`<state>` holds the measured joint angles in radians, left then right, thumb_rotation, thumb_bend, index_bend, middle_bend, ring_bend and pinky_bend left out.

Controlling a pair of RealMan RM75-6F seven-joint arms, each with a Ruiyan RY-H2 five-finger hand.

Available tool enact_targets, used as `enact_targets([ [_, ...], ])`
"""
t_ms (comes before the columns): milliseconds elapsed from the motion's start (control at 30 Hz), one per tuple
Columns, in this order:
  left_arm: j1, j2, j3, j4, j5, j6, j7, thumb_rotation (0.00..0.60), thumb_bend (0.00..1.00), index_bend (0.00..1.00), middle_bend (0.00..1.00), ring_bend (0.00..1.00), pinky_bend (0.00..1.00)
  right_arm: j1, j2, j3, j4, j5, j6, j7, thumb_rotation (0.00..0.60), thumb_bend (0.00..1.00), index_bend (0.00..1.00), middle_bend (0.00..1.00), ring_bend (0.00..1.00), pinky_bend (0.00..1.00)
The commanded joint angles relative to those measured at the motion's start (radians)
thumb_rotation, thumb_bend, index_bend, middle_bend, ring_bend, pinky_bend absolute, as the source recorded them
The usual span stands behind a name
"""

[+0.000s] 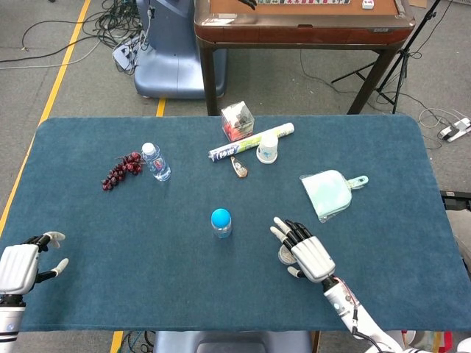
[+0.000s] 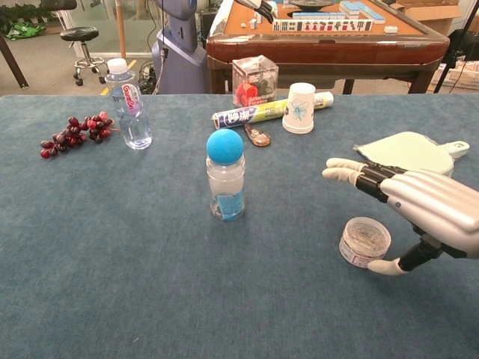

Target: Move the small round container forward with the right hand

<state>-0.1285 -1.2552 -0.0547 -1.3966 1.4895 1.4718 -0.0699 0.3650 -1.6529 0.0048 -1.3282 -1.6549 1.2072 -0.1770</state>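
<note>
Your right hand (image 2: 419, 206) hangs over the small round container (image 2: 364, 241), fingers spread and grasping nothing, the thumb low at the container's near right side. I can't tell whether the thumb touches it. The container sits on the blue table (image 1: 110, 220) at the near right, well short of the pale green dustpan (image 2: 408, 153) ahead of it. I judge the task barely begun: you have reached the container, but the grasp and the forward move both remain.

The chest view shows the container clear beneath the fingers, with what look like paper clips inside. From the head view your hand (image 1: 305, 250) covers only part of the container (image 1: 282, 254), so most of it shows. That view alone gives your left hand (image 1: 22, 265), idle at the near left corner; both views show the blue-capped bottle (image 1: 221, 222) well left of the container.
</note>
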Motion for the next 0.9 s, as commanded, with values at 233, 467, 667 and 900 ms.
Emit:
enact_targets([
  [233, 0.002, 0.001, -0.002, 0.001, -0.005, -0.001, -0.003, 0.600, 0.23, 0.43, 0.49, 0.51, 0.67, 0.020, -0.023, 0.012, 0.027, 0.024, -0.009, 0.006, 0.600, 0.00, 0.04, 0.00, 0.00, 0.14],
  [467, 0.002, 0.003, -0.001, -0.002, -0.005, -0.002, 0.000, 0.600, 0.23, 0.44, 0.49, 0.51, 0.67, 0.046, -0.029, 0.035, 0.041, 0.057, -0.038, -0.010, 0.600, 0.00, 0.04, 0.00, 0.00, 0.14],
  [667, 0.003, 0.005, -0.001, -0.003, -0.010, -0.006, -0.001, 0.600, 0.23, 0.44, 0.49, 0.51, 0.67, 0.076, -0.039, 0.059, 0.062, 0.083, -0.065, -0.012, 0.600, 0.00, 0.04, 0.00, 0.00, 0.14],
  [900, 0.004, 0.007, -0.002, -0.005, -0.013, -0.008, -0.001, 0.600, 0.23, 0.44, 0.49, 0.51, 0.67, 0.112, -0.049, 0.082, 0.080, 0.114, -0.099, -0.027, 0.600, 0.00, 0.04, 0.00, 0.00, 0.14],
])
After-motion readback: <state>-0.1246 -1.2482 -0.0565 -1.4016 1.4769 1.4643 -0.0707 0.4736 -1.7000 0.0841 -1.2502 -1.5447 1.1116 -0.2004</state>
